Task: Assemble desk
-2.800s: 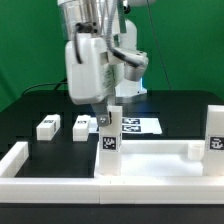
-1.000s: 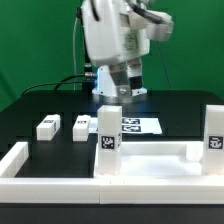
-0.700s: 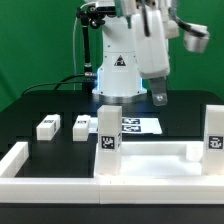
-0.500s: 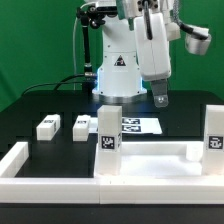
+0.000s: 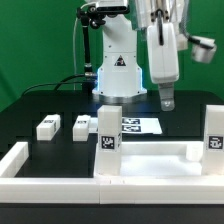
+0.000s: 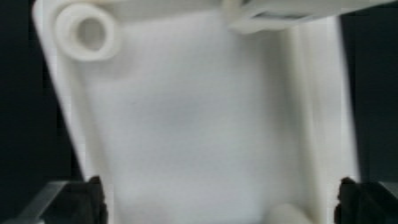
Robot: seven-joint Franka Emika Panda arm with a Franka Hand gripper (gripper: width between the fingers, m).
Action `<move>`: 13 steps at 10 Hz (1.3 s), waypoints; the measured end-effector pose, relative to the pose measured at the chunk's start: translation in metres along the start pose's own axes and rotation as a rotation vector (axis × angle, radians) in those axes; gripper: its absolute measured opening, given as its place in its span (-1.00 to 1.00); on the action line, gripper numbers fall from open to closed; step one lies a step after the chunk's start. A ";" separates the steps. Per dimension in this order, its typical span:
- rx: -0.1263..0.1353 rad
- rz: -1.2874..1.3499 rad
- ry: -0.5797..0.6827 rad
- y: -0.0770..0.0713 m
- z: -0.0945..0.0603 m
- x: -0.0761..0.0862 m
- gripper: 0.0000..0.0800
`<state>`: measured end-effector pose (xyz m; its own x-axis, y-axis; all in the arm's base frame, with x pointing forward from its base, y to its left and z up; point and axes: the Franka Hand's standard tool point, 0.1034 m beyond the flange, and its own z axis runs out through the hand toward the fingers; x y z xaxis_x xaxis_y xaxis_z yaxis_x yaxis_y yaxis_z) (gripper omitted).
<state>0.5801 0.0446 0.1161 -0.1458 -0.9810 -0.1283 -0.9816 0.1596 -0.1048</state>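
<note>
Two loose legs (image 5: 46,127) lie on the table (image 5: 60,146) beyond the front-standing desk top (image 5: 150,163), while the gripper (image 5: 167,98) hangs wide open and empty above; they look light, stiff and slick, best pinched across flat opposite sides.

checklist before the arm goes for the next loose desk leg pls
1. Gripper open, nothing in it: ok
2. First standing leg and second standing leg upright on the desk top: ok
3. Both seated fully: cannot tell
4. First loose leg and second loose leg lying apart on the black table, uncovered: ok
5. Gripper above a loose leg: not ok, it hangs toward the exterior view's right
6. Round socket visible in the desk top: ok
</note>
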 end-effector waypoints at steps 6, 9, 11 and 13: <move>-0.056 -0.118 0.081 0.061 0.072 0.038 0.62; -0.084 -0.150 0.084 0.073 0.087 0.021 0.62; -0.105 -0.159 0.077 0.075 0.091 0.015 0.62; -0.105 -0.160 0.077 0.075 0.091 0.016 0.33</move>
<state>0.5152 0.0513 0.0164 0.0077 -0.9991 -0.0419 -0.9999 -0.0071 -0.0139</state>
